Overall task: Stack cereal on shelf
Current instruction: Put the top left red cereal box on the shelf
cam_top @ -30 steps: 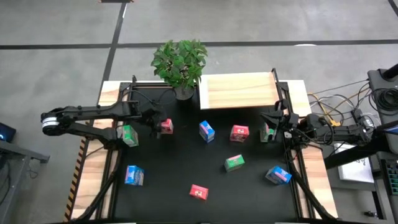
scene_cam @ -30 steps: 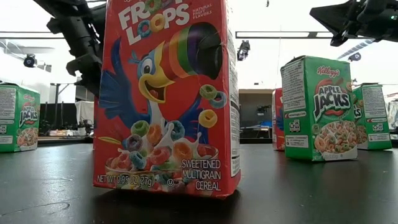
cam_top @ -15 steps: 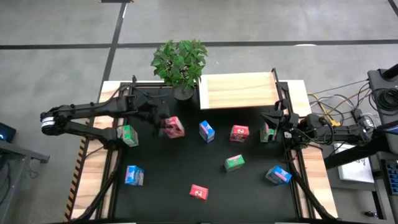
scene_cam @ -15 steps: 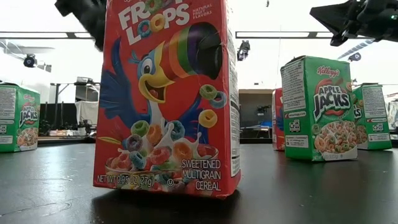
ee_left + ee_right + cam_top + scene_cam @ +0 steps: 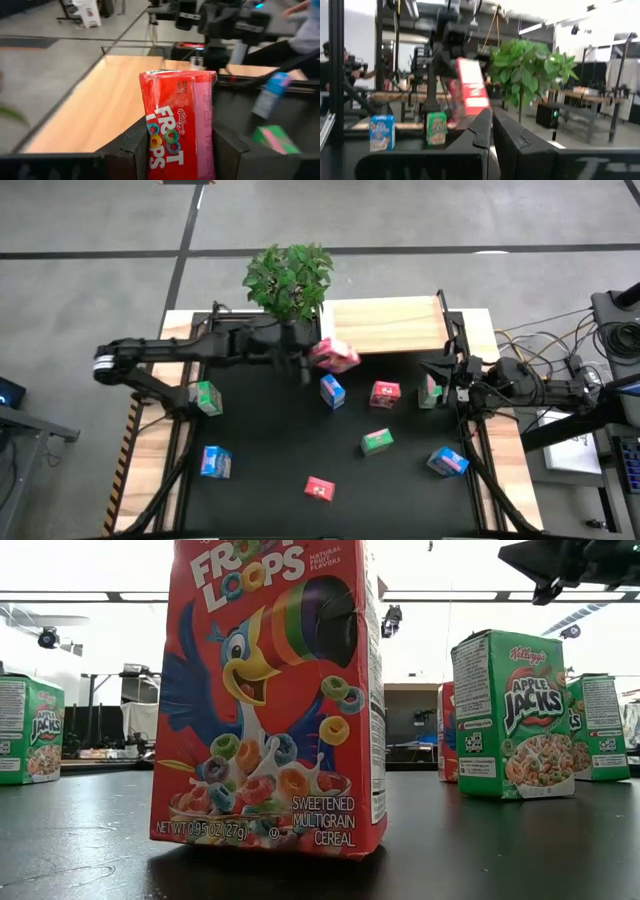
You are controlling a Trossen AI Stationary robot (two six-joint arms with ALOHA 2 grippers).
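1. The table (image 5: 270, 470) is a black top with pale wood strips along its left and right sides; it fills the centre of the high view, with grey floor above it.
2. The shelf (image 5: 385, 326), a pale wood plank, lies at the upper right of the black top, beside a potted plant (image 5: 289, 280) at upper centre.
3. The left gripper (image 5: 318, 358) is raised at upper centre, just left of the shelf's lower left corner, its fingers (image 5: 131, 147) clamped on a red box (image 5: 335, 356) tilted in the air.
4. In the left wrist view the red box (image 5: 180, 122) sits upright between the fingers, with the shelf (image 5: 105, 107) beyond it.
5. The right gripper (image 5: 440, 368) rests at the right edge of the table, its fingers (image 5: 482, 130) pressed together and holding nothing.
6. Loose boxes stand on the black top: a green box (image 5: 208, 397) at left, a blue box (image 5: 215, 463) at lower left, a second blue one (image 5: 332, 391) at centre and a red one (image 5: 320, 489) at the bottom.
7. In the low view a red Froot Loops box (image 5: 270, 690) fills the foreground, with a green Apple Jacks box (image 5: 512, 715) to the right.
8. Behind the table are bright ceiling lights (image 5: 470, 595) and dark workshop gear.
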